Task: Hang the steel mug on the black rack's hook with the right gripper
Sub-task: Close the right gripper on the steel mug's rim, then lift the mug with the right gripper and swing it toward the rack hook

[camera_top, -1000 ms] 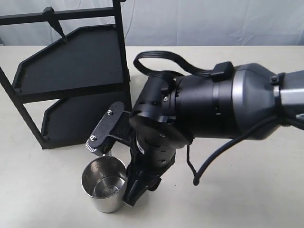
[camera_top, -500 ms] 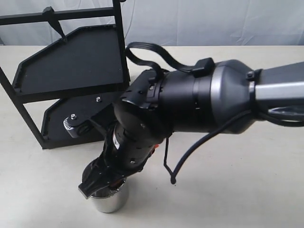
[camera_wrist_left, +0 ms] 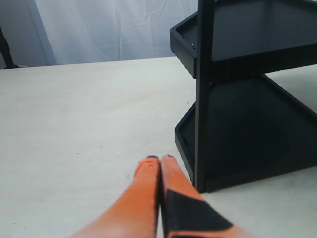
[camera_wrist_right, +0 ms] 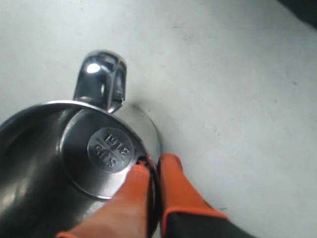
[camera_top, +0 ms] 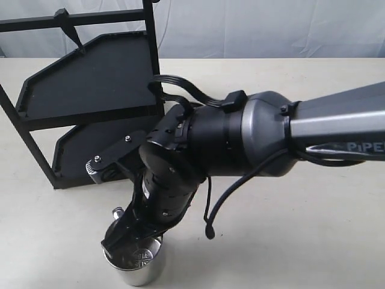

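Mug (camera_top: 137,265) upright on table (camera_top: 301,229) in front of rack (camera_top: 90,90), mostly hidden under right gripper (camera_top: 129,238). Wrist view: fingers (camera_wrist_right: 171,186) pinch its rim (camera_wrist_right: 148,148), one inside, one outside. Left gripper (camera_wrist_left: 159,163) closed, empty.

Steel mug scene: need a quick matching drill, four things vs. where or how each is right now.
Things:
1. steel mug
2. hook
3. right gripper
4. left gripper

States:
A. fingers together over bare table, beside the black rack
B. empty, slanting down from the top crossbar
C. upright on the table in front of the rack
D. fingers pinching the mug's wall, one inside, one outside

Pairs: 1-C, 2-B, 3-D, 4-A
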Motion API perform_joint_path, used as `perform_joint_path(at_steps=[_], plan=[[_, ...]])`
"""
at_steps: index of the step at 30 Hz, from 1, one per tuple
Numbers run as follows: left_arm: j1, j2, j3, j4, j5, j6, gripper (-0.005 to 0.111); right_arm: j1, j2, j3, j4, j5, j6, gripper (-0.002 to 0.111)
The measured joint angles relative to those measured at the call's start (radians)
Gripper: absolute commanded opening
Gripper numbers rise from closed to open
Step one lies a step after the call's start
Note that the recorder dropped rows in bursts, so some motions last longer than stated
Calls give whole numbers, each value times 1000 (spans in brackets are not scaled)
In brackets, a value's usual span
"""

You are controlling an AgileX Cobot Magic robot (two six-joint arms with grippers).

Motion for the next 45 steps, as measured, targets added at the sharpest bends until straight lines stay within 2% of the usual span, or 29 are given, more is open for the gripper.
perform_joint_path(at_steps=[9, 15, 19, 25, 29, 34, 41, 45], plan=[[0, 0, 0, 0, 0, 0, 0, -5, -164, 0, 3, -85, 2, -1], [0, 0, 0, 0, 0, 0, 0, -60, -321, 64, 109, -199, -29, -1], [0, 0, 0, 0, 0, 0, 0, -107, -399, 114, 338, -244, -202, -1], [0, 0, 0, 0, 0, 0, 0, -135, -417, 126, 823, -267, -661, -1], [0, 0, 0, 0, 0, 0, 0, -135, -418, 126, 1018, -295, -855, -1], [0, 0, 0, 0, 0, 0, 0, -153, -418, 126, 1084, -380, -897, -1], [0, 0, 0, 0, 0, 0, 0, -230, -418, 126, 1105, -402, -907, -1], [0, 0, 0, 0, 0, 0, 0, -239, -418, 126, 1113, -389, -919, -1]])
